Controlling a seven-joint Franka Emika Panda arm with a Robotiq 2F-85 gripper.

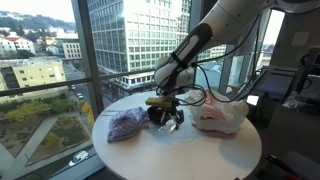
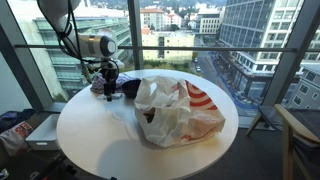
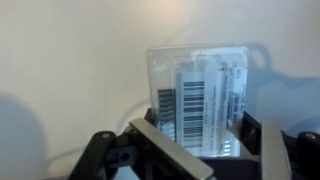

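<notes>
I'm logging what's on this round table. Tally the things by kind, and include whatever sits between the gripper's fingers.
Bags: 2, a purple bag and a white bag with red print
Boxes: 1, a clear box with a barcode label
Bowls: 1, a dark bowl
Total: 4

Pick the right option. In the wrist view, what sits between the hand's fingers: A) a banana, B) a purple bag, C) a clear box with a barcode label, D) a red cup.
C: the wrist view shows a clear box with a barcode label between the fingers of the hand.
</notes>
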